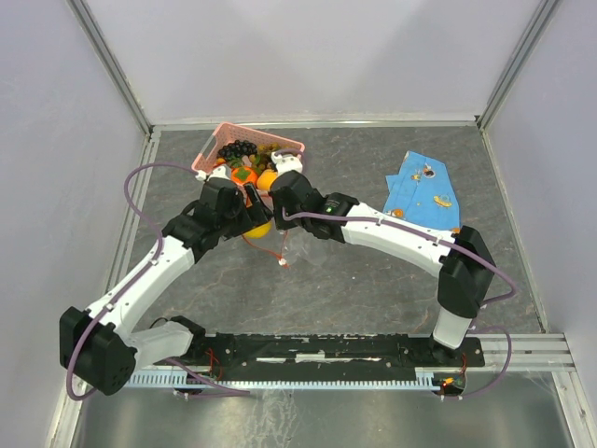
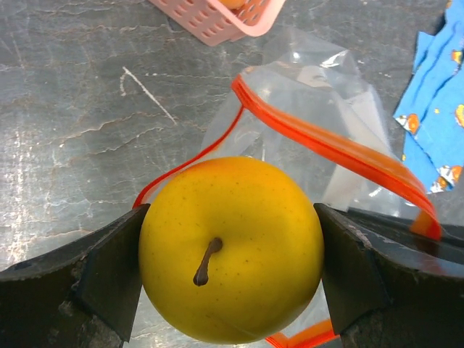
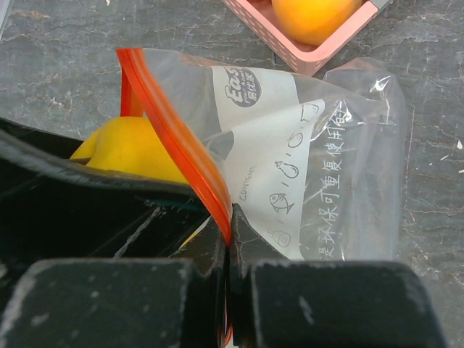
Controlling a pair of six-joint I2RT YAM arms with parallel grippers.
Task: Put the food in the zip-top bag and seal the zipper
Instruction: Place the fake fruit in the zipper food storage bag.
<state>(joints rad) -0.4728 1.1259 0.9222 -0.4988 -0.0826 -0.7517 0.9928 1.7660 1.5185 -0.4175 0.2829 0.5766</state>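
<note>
The left gripper (image 2: pixel 230 270) clasps the yellow fruit (image 2: pixel 232 217) at its widest, while the right gripper (image 3: pixel 230 239) pinches the zipper (image 3: pixel 174 130) of the zip-top bag (image 3: pixel 326 167), which we judge limp and slippery.

Top view looks down from behind my arms; both close wrist views share yellow fruit (image 2: pixel 232 246), bag (image 2: pixel 319 94), basket (image 2: pixel 217 22).

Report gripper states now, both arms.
Left gripper: closed, holding the yellow fruit.
Right gripper: closed, pinching the red zipper edge of the zip-top bag.
</note>
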